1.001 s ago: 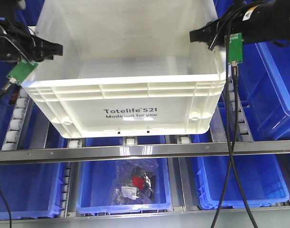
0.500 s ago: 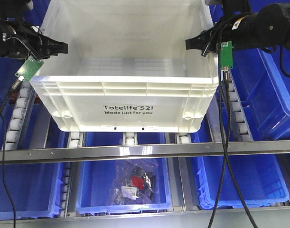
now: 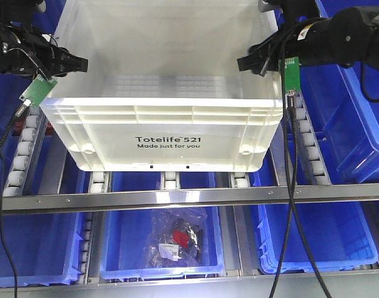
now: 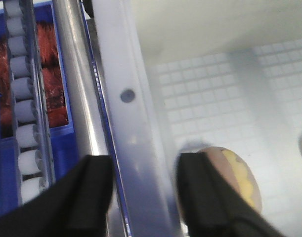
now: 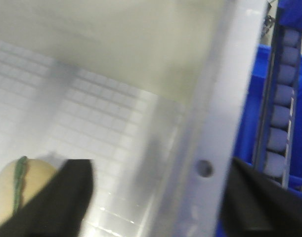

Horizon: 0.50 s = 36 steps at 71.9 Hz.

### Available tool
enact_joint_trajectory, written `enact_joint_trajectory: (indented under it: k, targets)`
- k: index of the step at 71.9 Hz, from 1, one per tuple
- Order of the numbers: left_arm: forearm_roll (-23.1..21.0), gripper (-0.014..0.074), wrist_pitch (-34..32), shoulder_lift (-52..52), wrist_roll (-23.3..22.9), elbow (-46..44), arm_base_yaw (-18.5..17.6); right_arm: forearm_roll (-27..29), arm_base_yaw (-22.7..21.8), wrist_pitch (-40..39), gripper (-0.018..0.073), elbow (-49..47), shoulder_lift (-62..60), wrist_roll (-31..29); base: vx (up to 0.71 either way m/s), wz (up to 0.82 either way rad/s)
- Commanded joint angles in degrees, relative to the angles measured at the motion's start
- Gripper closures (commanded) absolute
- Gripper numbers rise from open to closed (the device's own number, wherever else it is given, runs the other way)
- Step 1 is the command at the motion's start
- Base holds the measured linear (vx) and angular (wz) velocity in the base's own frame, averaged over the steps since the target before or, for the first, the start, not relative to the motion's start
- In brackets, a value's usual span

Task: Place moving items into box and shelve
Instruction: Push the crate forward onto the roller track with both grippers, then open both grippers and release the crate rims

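The box sits on the upper level of the shelf, its base resting across the roller tracks close to the front rail, printed face toward the camera. That seems the reason for the two-sided hold: a wide crate on rollers slides straight only if both long walls are guided at once. The left gripper straddles the left rim, one black finger outside and one inside the wall; the jaws stand apart with a visible gap on each side of the rim, so they are spread, not pinching. The right gripper straddles the right rim the same way, its jaws wide apart around the wall. The crate is milky, semi-translucent plastic, rectangular, with a ribbed, stepped rim and a fine grid moulded into its floor. Inside, the wrist views show a rounded pink and yellow item and a tan rounded item with a green stripe; what they are is unclear. Glossy blue bins flank the box, and one on the lower level holds a crinkled clear bag.
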Motion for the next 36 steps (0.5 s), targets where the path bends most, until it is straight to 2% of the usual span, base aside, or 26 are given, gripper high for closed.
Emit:
enact_joint_trajectory:
  k: [1, 10, 36]
  targets:
    - [-1.6, 0.0043, -3.5, -1.0, -0.3, -1.2, -0.5, 0.2, 0.2, -5.0, -0.0152, -2.4, -2.9, -0.8, 0.0, 0.0]
    - [-1.6, -0.0003, -4.5, -1.6, -0.5, -1.2, -0.5, 0.2, 0.2, -5.4, -0.0167, -2.4, -3.8, -0.8, 0.0, 0.0]
    - [-1.6, 0.0007, -6.9, -5.8, -0.7, -1.3, -0.5, 0.2, 0.2, -6.0, -0.0083, -2.4, -9.2, -0.8, 0.0, 0.0]
